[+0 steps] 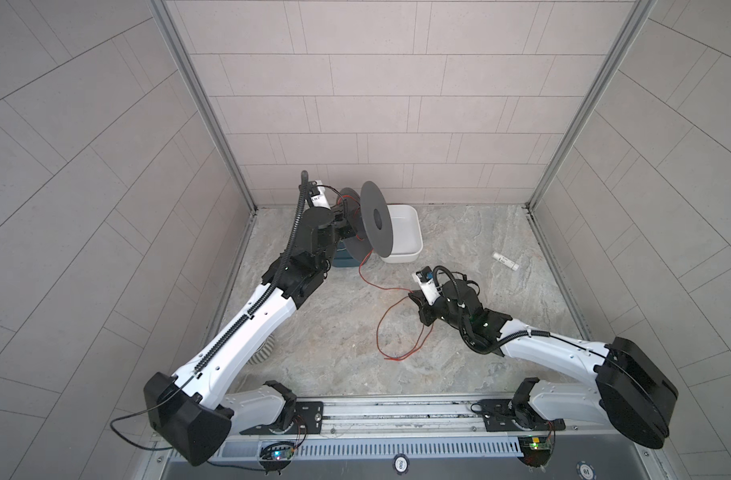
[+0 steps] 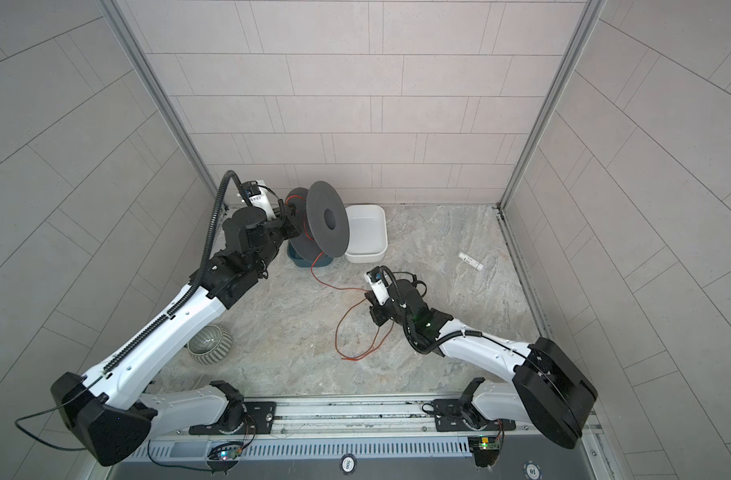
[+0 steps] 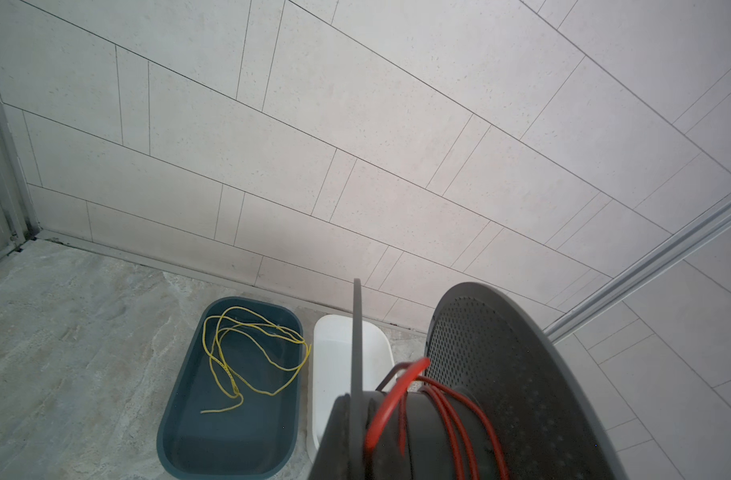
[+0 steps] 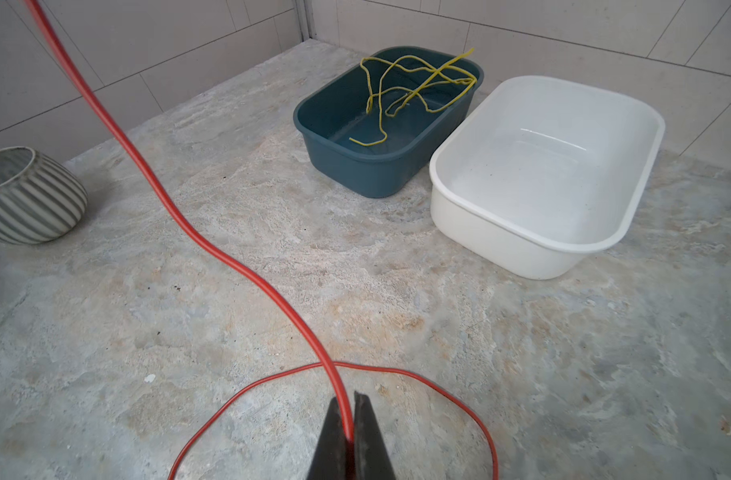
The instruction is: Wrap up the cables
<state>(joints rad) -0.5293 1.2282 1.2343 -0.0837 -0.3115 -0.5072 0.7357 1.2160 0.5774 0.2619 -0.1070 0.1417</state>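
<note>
Right wrist cam: right pincer (image 4: 348, 415) clamped on red wire (image 4: 328, 365); left pincer (image 1: 342, 219) gripping spool (image 1: 376, 218).

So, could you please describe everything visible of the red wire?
The red wire is thin, flexible and glossy, like plastic-coated cable. A few turns sit on the hub of the grey spool, which the left gripper holds up in the air. From there it sags down and runs to the right gripper, shut on it low over the table; the rest lies in a loose loop on the table.
</note>
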